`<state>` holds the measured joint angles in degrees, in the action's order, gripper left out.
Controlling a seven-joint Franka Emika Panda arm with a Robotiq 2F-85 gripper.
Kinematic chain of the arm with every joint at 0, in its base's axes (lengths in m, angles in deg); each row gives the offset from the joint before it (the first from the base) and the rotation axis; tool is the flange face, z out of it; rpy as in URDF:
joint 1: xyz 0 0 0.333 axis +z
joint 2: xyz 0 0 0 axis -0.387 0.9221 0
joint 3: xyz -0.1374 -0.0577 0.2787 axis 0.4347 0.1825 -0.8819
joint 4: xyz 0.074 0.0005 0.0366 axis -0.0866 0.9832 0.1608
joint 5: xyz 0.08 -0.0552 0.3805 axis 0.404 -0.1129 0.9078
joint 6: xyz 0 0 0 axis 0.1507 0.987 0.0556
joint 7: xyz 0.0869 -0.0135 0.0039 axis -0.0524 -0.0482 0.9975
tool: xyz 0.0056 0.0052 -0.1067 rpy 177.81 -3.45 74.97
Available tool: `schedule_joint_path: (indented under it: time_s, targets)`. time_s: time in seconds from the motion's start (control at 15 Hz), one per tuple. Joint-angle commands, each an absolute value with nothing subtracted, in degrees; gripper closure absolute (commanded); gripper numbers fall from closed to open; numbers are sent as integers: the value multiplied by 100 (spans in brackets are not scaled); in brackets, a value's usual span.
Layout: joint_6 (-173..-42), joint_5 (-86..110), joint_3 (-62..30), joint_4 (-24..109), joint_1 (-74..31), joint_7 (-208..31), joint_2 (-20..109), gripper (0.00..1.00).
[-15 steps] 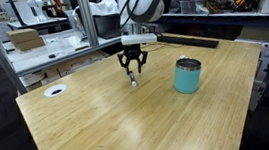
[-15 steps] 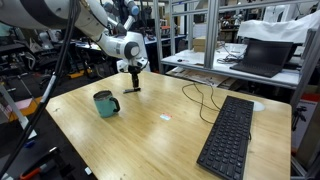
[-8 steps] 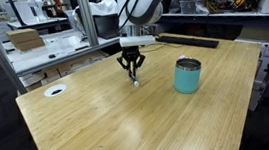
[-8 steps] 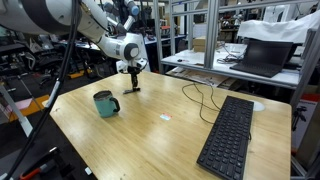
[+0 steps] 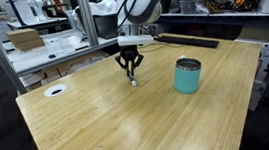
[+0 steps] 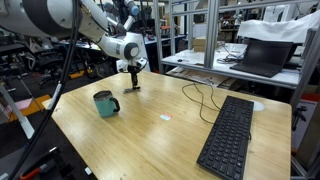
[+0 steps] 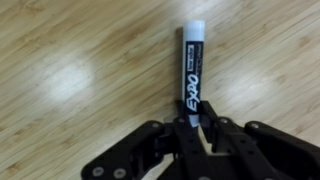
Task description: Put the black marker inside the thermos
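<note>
The black marker [image 7: 191, 75] has a white end [image 7: 193, 31] and white lettering, and it lies against the wooden table in the wrist view. My gripper [image 7: 195, 124] is shut on the marker's near end, with a finger on each side of the barrel. In both exterior views the gripper [image 5: 131, 69] [image 6: 133, 84] points straight down at the table, and the marker [image 5: 132, 79] lies on the table between its fingertips. The teal thermos [image 5: 187, 76] [image 6: 105, 103] stands upright and apart from the gripper, its mouth open.
A small white ring [image 5: 56, 90] lies near one table corner. A long black bar [image 5: 187, 42] rests at the far edge. A black keyboard [image 6: 230, 135], a thin cable [image 6: 199, 96] and a laptop [image 6: 264, 55] take up the other side.
The jaws have closed from partly open onto the marker's end. The arm has hardly moved, and the thermos stands where it was.
</note>
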<state>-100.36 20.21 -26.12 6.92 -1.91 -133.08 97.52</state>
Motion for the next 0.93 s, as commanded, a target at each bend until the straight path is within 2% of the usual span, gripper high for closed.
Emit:
schedule_joint_path:
  time_s: [0.0,0.4,0.87]
  targets:
    - [-10028,1947,-2467,997,-130,-13612,9385,95]
    - [-10257,1551,-2006,1689,202,-14548,8780,95]
    - [-10931,773,-1060,3624,983,-16326,7563,95]
